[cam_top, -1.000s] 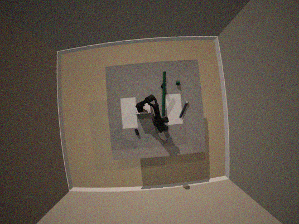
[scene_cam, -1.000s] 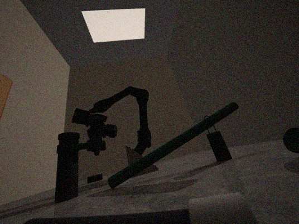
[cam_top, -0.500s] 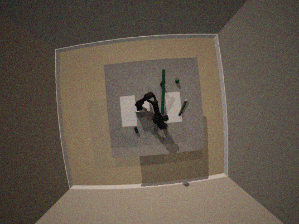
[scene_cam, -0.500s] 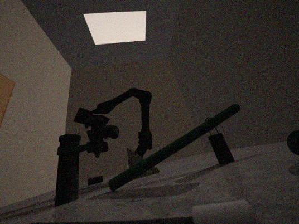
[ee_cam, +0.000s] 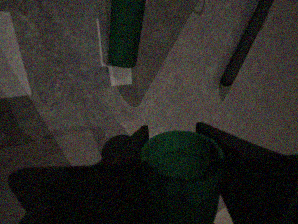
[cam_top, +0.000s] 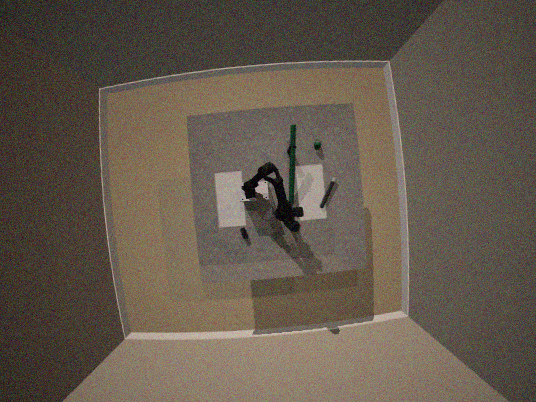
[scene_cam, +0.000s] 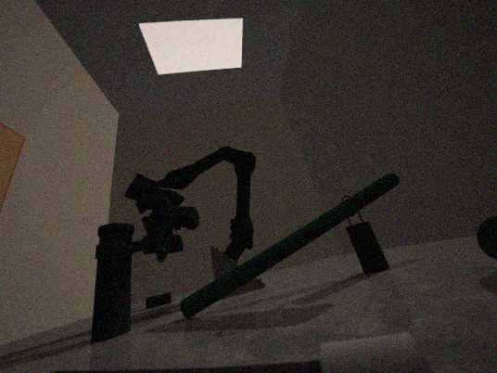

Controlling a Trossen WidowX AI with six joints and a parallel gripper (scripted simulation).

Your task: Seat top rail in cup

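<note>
The dark gripper (scene_cam: 163,243) (ee_cam: 173,134) is shut on the green rail-end cup (ee_cam: 181,161), with a finger on each side of its rim. The cup's mouth is empty. The big post (scene_cam: 112,292) stands upright left of the gripper in the exterior view, with its brace band (scene_cam: 98,250) just below the post cap (scene_cam: 116,228). The green rail (cam_top: 292,162) (scene_cam: 287,246) (ee_cam: 126,32) slopes through the loop cap (scene_cam: 346,199) on the small post (scene_cam: 368,248). Its near end hangs low, apart from the cup and the gripper. In the top view the arm hides the cup.
A dark bar (cam_top: 328,194) (ee_cam: 246,45) lies right of the rail in the top view. A round green object (cam_top: 317,145) (scene_cam: 489,237) is beyond it. A small dark block (cam_top: 244,233) (scene_cam: 159,300) lies near the arm. Pale sheets (cam_top: 230,200) (cam_top: 315,190) lie on the grey mat (cam_top: 220,145).
</note>
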